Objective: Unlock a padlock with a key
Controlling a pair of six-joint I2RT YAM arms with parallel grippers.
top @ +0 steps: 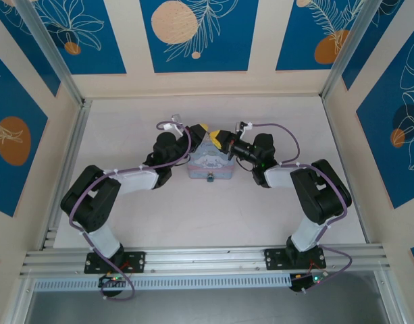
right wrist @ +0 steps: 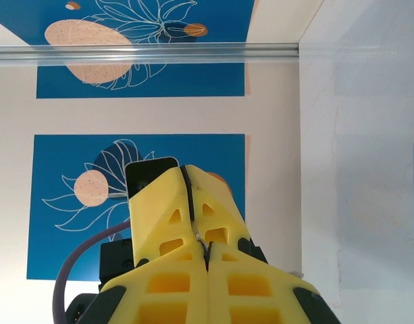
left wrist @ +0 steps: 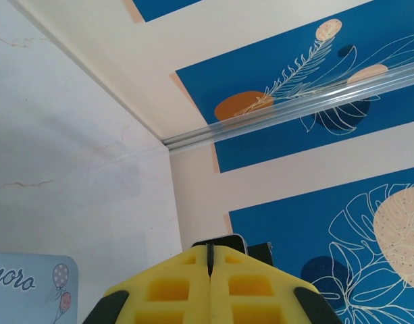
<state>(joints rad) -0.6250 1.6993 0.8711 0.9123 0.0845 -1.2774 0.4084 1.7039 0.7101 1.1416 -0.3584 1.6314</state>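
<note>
- Where the two black arms bend in over the pale marbled surface [top: 146, 216], the left hand [left wrist: 209, 255] and the right hand [right wrist: 206, 256] come together close against each other.
- From above, they meet over the far end of the pale blue cartoon-printed tin box [top: 208, 165].
- The left hand is closed. Its yellow foam-like fingers [left wrist: 173, 287] press flat together with only a thin dark seam between them, and nothing can be seen held there.
- A corner of the tin lies low and to the left of that hand in its wrist view.
- The right hand is closed too, its yellow fingers [right wrist: 244, 287] meeting along a narrow seam.
- A thin pale sliver [right wrist: 195, 235] shows just ahead of the right hand's tips, where the left hand's fingers cross in front. It is too small to tell what it is.
- The tiny dark metal padlock [top: 210, 179], with a bluish glint, sits against the middle of the tin's near wall. It is on the base side of both hands and apart from them, with the tin's lid lying between.
</note>
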